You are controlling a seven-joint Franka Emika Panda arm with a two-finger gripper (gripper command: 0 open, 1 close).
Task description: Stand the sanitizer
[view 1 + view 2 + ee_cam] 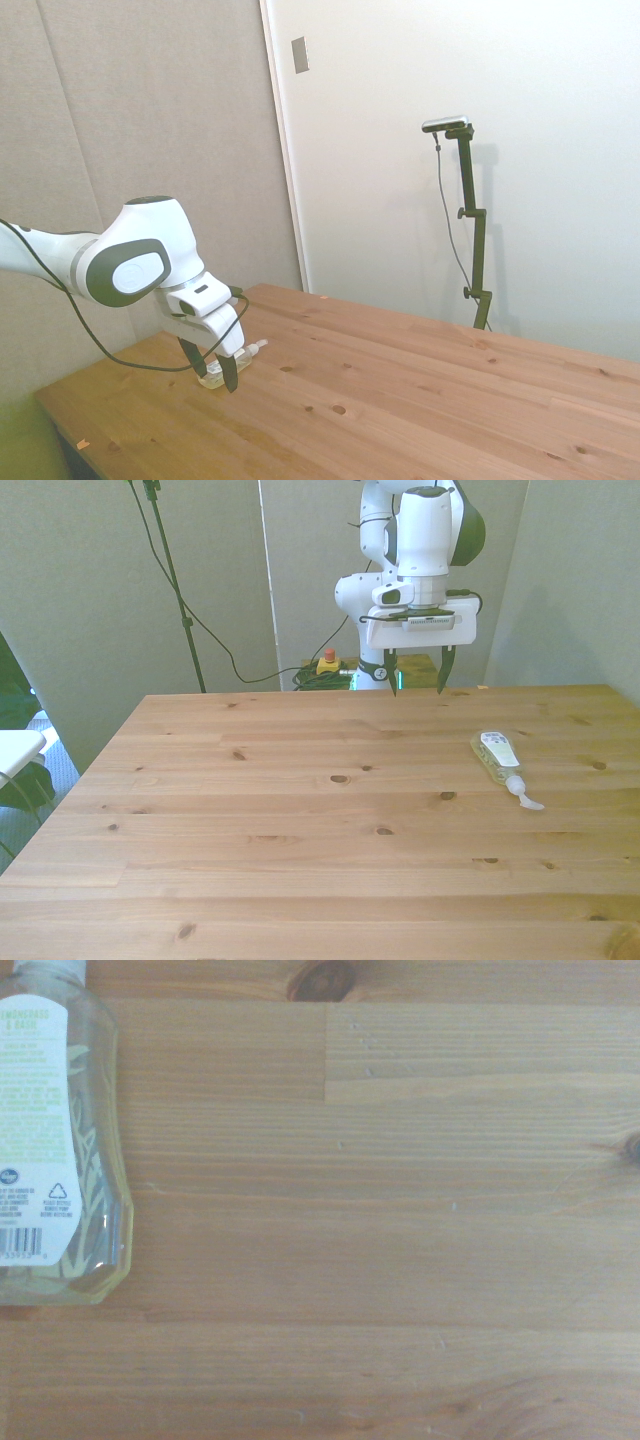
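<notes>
Sanitizer (pixel 497 757) lies flat on its side on the wooden table (pixel 300 820), toward the front view's right, its white cap pointing toward the near edge and slightly further right, its yellowish base toward the far edge. Going left to right across the front view, the bare planks fill the left and middle of the picture; the white arm comes next, rising behind the far edge, and the gripper (pixel 417 676) hangs from it with its two dark fingers pointing down and set apart, nothing between them. The bottle comes last, to the right of the gripper and nearer the camera.

In the side view the gripper (pixel 215 365) is low over the table's left end, and the sanitizer (pixel 240 358) shows just behind its fingers, cap (pixel 259 347) sticking out to the right. How close the fingers are to the bottle is hard to tell from that angle; the front view suggests a gap between them. The wrist view shows the labelled body of the sanitizer (pixel 60 1140) at one edge of the frame, the rest being bare wood, so the bottle seems off to one side of the gripper, not under its centre.

The bottle's long axis runs roughly from the far edge toward the near one, angled a little rightward. To grasp it, the gripper would likely need to shift sideways over the body, and the fingers to straddle the narrow width.
</notes>
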